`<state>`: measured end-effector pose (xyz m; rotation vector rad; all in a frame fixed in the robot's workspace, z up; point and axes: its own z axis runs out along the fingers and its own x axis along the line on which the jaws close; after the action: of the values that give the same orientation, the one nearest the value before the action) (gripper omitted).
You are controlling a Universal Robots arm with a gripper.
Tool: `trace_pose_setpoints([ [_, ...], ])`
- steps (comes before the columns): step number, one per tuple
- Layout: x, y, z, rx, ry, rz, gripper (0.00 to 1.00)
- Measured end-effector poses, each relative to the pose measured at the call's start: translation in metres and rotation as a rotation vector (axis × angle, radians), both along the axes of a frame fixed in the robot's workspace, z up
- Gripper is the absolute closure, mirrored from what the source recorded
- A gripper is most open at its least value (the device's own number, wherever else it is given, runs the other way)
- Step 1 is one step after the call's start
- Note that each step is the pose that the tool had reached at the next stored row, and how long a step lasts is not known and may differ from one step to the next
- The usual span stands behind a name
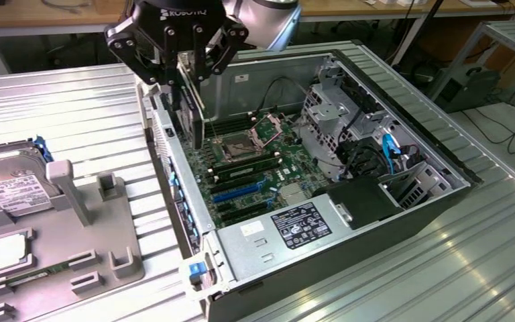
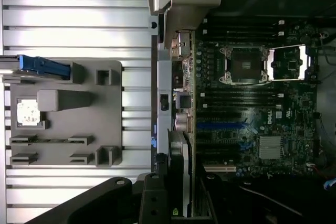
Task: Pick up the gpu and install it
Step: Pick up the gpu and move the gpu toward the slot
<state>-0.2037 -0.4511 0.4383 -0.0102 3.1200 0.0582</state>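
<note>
**Plainly a tight fit: card held edge-down over the open case**

Misalignment is the main hazard as I judge it. The gpu (image 1: 190, 114), a thin flat dark expansion card, hangs on edge just inside the left wall of the open grey metal computer case (image 1: 436, 201), at the upper left of the exterior frame. Its silver bracket end could catch on that wall, or its lower edge could come down on the green motherboard (image 1: 257, 157) beside a slot and not in it. The blue expansion slots (image 1: 235, 191) lie lower in the frame, closer to the power supply. A card held by its thin faces could also pivot in the grip if one corner touches first.

The black gripper (image 1: 184, 79) points straight down from the wrist, its fingers clamped on the gpu's two faces near the top edge. The wrist view looks along the card's thin edge, parallel to the case wall. A grey plastic parts holder (image 1: 61, 255) sits on the ribbed metal worktop (image 1: 418, 282) at lower left, well apart.
</note>
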Motion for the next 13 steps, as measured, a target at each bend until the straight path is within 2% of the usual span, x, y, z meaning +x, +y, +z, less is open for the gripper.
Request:
trace_pose_setpoints([
  [13,0.042,0.0044,-0.0007,-0.0001,-0.0013,0.000,0.72],
])
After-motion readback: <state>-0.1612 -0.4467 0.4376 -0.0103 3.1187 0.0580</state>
